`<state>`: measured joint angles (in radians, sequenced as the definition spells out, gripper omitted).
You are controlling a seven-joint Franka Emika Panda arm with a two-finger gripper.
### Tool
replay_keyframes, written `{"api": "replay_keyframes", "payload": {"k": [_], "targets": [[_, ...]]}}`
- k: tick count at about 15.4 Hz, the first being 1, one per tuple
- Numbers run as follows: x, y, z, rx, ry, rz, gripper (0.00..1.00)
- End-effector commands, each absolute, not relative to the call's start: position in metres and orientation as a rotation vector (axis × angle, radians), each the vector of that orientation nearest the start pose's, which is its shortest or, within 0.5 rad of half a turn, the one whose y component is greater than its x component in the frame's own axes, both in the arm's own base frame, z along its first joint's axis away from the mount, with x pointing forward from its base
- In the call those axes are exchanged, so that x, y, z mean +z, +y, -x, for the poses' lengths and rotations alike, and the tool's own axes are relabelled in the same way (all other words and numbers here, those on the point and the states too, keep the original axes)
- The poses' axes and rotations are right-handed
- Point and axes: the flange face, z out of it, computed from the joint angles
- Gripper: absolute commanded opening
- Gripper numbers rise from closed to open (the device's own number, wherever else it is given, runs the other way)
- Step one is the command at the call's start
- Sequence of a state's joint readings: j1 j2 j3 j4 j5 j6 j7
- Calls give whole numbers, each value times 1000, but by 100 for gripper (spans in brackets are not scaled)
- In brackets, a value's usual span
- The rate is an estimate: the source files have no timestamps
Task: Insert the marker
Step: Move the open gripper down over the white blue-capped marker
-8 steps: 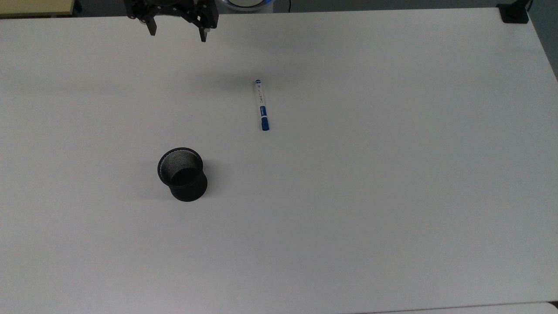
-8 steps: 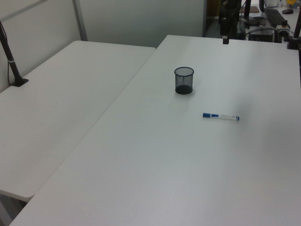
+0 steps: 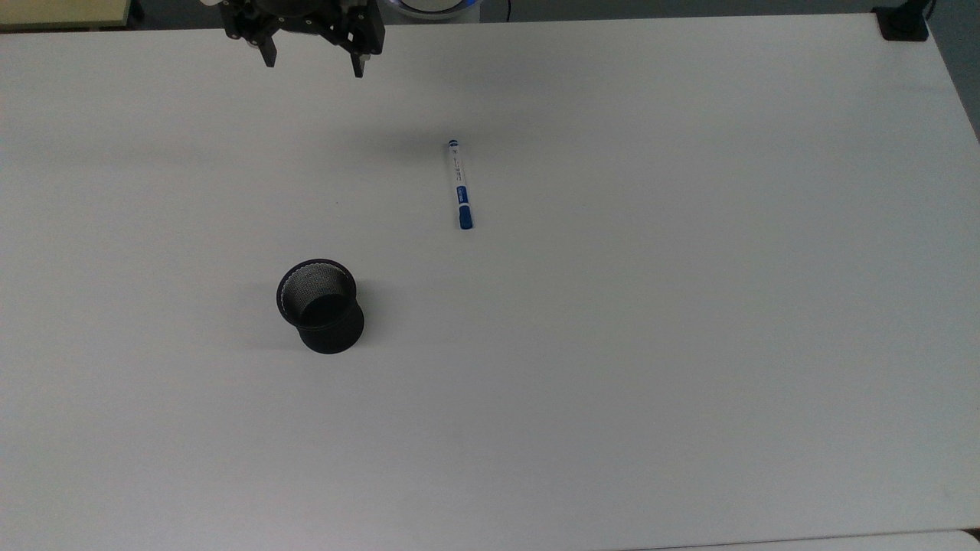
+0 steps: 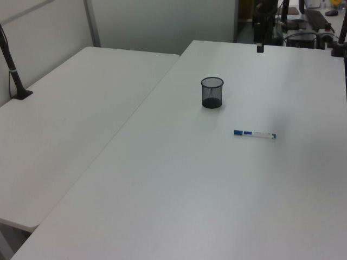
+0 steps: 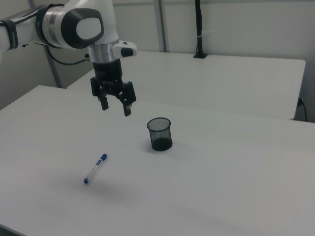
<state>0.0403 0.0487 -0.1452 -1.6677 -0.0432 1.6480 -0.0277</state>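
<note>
The marker (image 3: 459, 184) lies flat on the white table (image 3: 651, 306), white barrel with a blue cap toward the top view's bottom; it also shows as marker (image 4: 255, 134) and marker (image 5: 95, 168). A black mesh cup (image 3: 320, 305) stands upright and empty, down and to the left of the marker in the top view; cup (image 4: 212, 92), cup (image 5: 160, 133). My gripper (image 3: 312, 65) hangs open in the air at the top view's upper left edge, well away from both, holding nothing; gripper (image 5: 115, 108) is above the table, left of the cup in the right view.
A second white table (image 4: 70, 124) adjoins on the left view's left. A black post with a clamp base (image 4: 13, 70) stands on it. Dark equipment (image 4: 303, 32) crowds the far edge near the arm's base. A black clamp (image 3: 902, 23) sits at the top view's upper right corner.
The gripper has stayed in place. Marker and cup have not moved.
</note>
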Motion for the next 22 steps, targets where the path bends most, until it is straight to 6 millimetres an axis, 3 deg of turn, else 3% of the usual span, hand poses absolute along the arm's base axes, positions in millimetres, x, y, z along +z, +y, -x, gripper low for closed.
{"api": "replay_keyframes", "payload": {"k": [1, 5, 10, 12, 15, 22], "targets": [[556, -62, -563, 100, 83, 3163, 100], [538, -51, -559, 170, 17, 3159, 100], [480, 1, -566, 326, -121, 3154, 100], [461, 15, -578, 289, -131, 3166, 100], [418, 44, -595, 267, -79, 3191, 98], [355, 78, -609, 294, -72, 3214, 93]]}}
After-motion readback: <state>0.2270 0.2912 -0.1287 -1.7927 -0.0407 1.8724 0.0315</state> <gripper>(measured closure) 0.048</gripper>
